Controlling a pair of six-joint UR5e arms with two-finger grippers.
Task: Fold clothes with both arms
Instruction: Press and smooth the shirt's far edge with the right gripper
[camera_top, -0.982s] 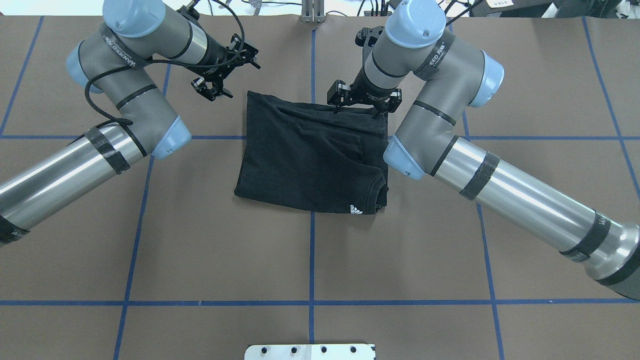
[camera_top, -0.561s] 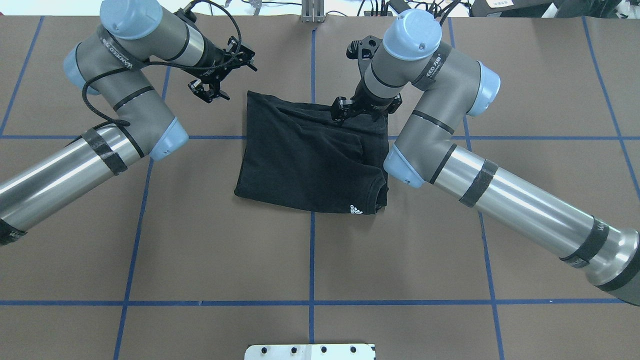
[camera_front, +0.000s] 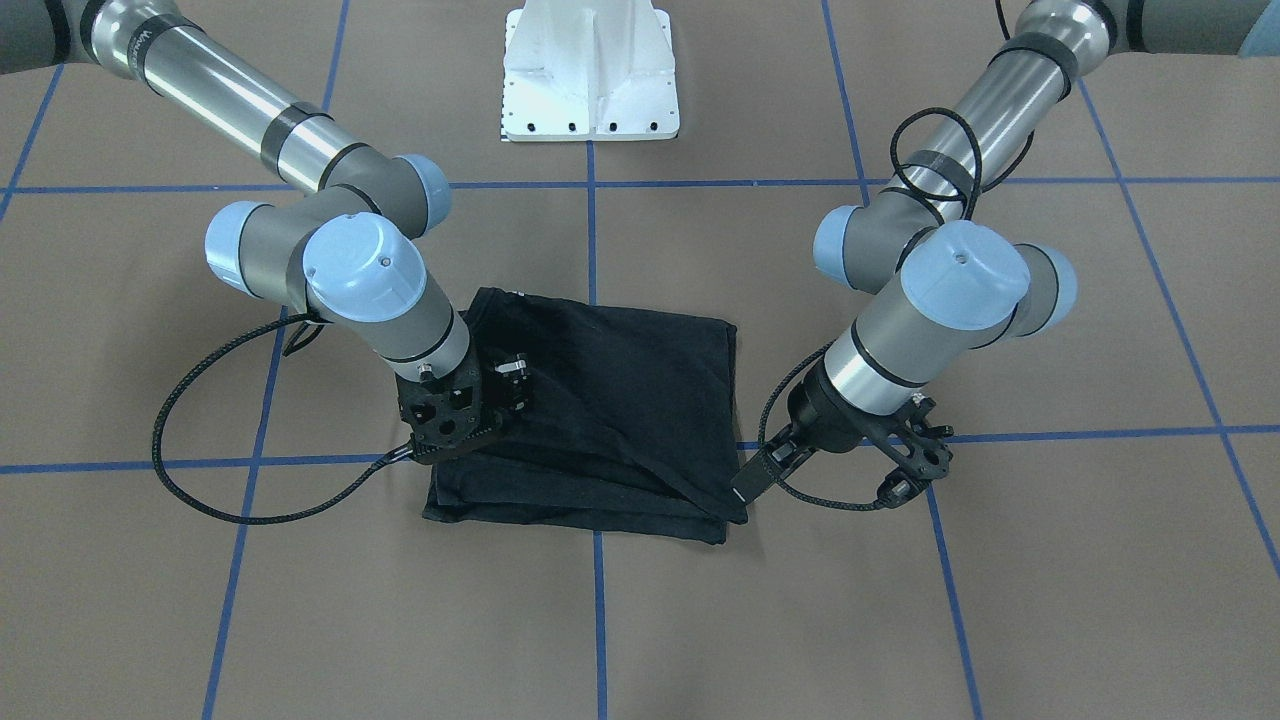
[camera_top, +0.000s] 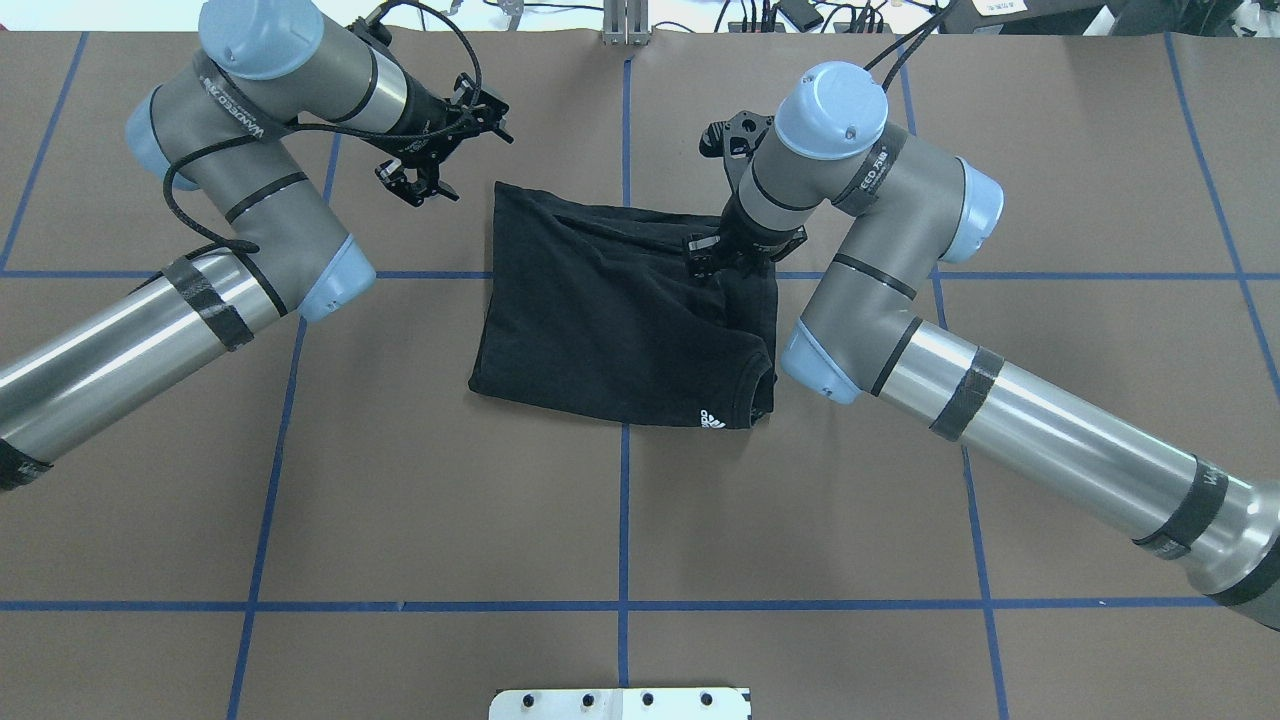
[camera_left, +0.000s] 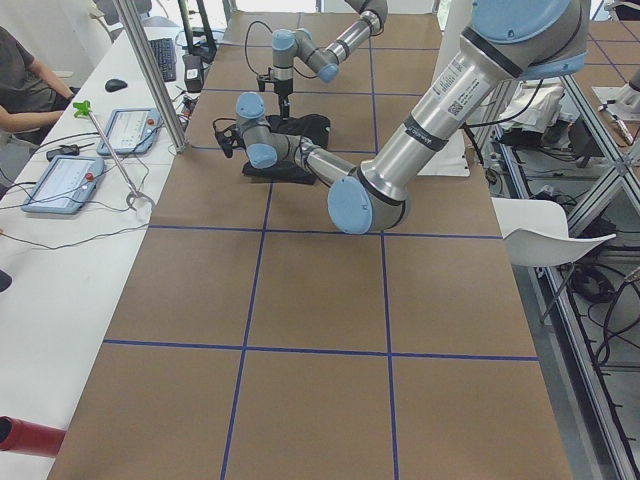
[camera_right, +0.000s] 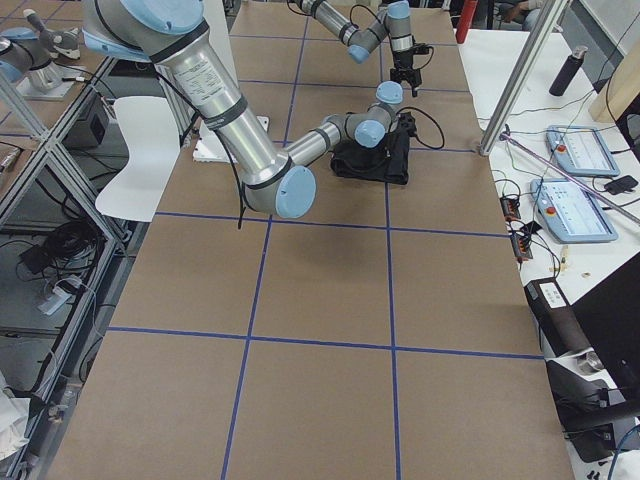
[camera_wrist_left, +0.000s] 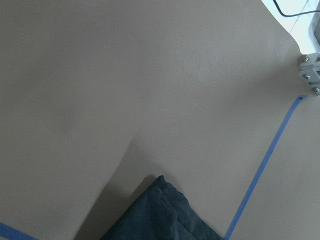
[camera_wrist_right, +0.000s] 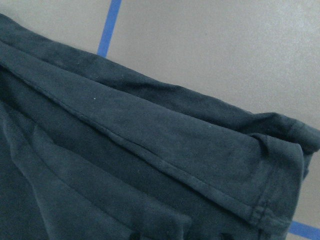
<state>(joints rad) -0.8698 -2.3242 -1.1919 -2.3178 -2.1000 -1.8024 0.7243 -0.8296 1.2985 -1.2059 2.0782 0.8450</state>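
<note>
1. The T-shirt lies folded into a rough rectangle just above the centre of the overhead view. It rests on the brown table and covers a crossing of blue tape lines.
2. A small white logo shows at the shirt's lower right corner, beside the collar.
3. The right gripper points down onto the shirt's upper right part. In its wrist view two dark tips sit apart at the bottom edge with cloth between them, so the claw looks spread and pinches nothing.
4. The left gripper hangs in the upper left, just beside the shirt's upper left corner and off the cloth. Its fingers are spread and empty.
5. The left wrist view shows bare table, one shirt corner at the bottom and a tape line on the right.
6. The white base sits at the top centre of the front-facing view.
</note>
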